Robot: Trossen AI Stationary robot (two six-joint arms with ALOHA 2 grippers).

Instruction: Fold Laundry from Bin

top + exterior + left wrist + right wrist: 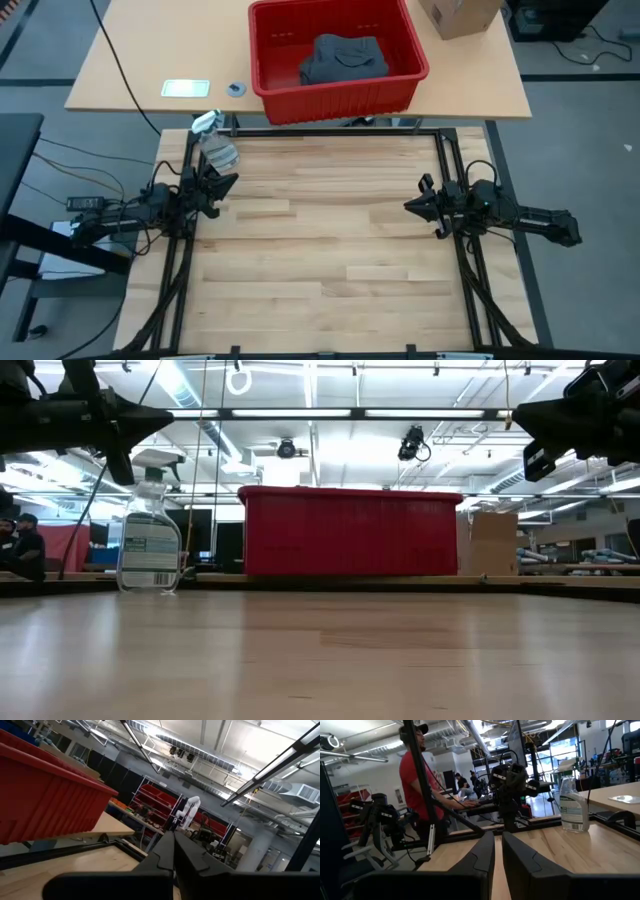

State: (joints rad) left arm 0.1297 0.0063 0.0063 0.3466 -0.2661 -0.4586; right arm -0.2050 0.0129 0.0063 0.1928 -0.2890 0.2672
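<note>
Wooden butcher-block table (pixel 320 250) sat bare between both closed, empty grippers, left (pixel 226 186) and right (pixel 412 205); clear spray bottle (pixel 214 146) far-left; red ribbed plastic bin (pixel 335 95) with dark grey garment (pixel 344 58) beyond; workshop room behind.

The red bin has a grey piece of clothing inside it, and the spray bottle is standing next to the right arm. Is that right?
Not quite. The red bin does hold a dark grey garment, but the spray bottle stands beside the left arm, near the left gripper, not the right one. The high view shows this: the bottle is at the table's left back corner, far from the right gripper.
</note>
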